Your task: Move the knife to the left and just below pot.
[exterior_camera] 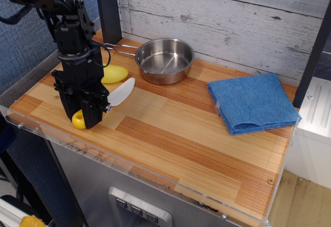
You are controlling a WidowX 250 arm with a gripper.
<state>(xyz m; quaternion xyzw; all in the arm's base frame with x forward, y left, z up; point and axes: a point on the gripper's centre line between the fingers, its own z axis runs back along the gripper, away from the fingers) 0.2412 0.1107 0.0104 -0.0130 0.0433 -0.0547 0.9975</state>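
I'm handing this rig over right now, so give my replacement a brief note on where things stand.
Gripper: shut on the knife, low over the front-left of the table.
Knife: yellow handle in the jaws, white blade pointing toward the pot.
Pot: at the back, wire handle pointing left, yellow banana toy beside it.
Done: knife carried to the left, below the pot.
Left: set it down, open, retract.

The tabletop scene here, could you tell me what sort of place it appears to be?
Probably a mock kitchen set up for robot trials: a wooden counter before a whitewashed plank wall, holding a steel pot, a blue cloth and a toy knife in the gripper.
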